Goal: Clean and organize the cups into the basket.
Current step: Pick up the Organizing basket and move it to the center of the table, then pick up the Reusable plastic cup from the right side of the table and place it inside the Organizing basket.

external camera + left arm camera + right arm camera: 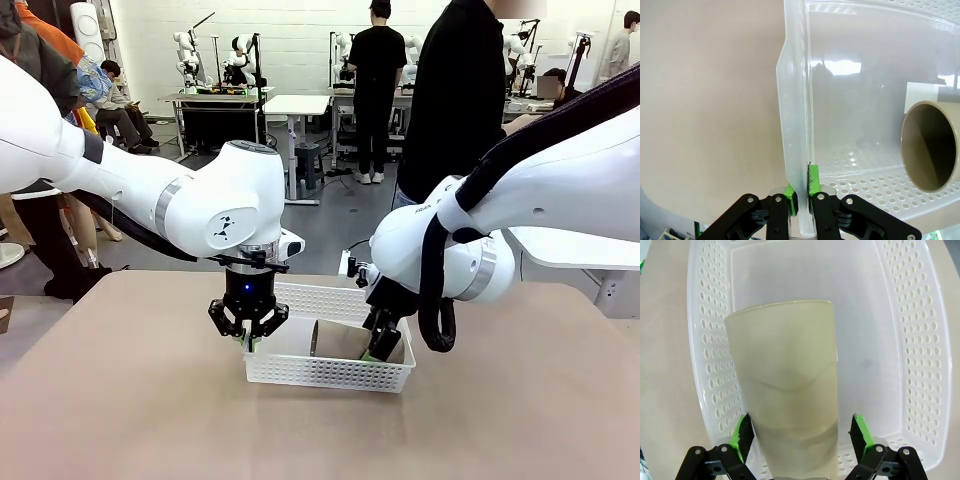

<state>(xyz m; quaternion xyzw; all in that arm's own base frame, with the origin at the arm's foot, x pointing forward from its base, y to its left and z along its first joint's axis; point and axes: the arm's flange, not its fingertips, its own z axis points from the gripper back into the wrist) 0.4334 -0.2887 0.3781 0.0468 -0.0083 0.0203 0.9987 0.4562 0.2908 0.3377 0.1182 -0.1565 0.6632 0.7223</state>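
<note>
1. The left gripper point(801, 192) is pinched shut on the short-end rim of the basket point(330, 376), one green pad on each side of the thin wall. It is holding the basket steady on the table point(120, 410).
2. The right gripper point(381, 350) is down inside the basket, straddling a tan cup point(785, 380) near its base. The jaws are spread, with a gap showing between one pad and the cup wall, so it is not clamped.
3. The cup is in the basket, tipped onto its side. Its open mouth points toward the end the left arm holds, and its base is toward the right wrist (whether it lies fully on the floor I can't tell).
4. How the cup should handle: it looks rigid and fairly light. The matte skin should give the pads decent grip, but the taper means a squeeze could push it toward its narrow end.
5. Where to hold the cup: across the lower body, where the pads sit now, is sensible. Grip it square to the axis and with moderate force, since a hard tumbler could chip if dropped.
6. The basket looks like thin, flexible plastic that is light and likely to slide, so the rim pinch is a fair hold. The wall may flex if it is pulled hard.
</note>
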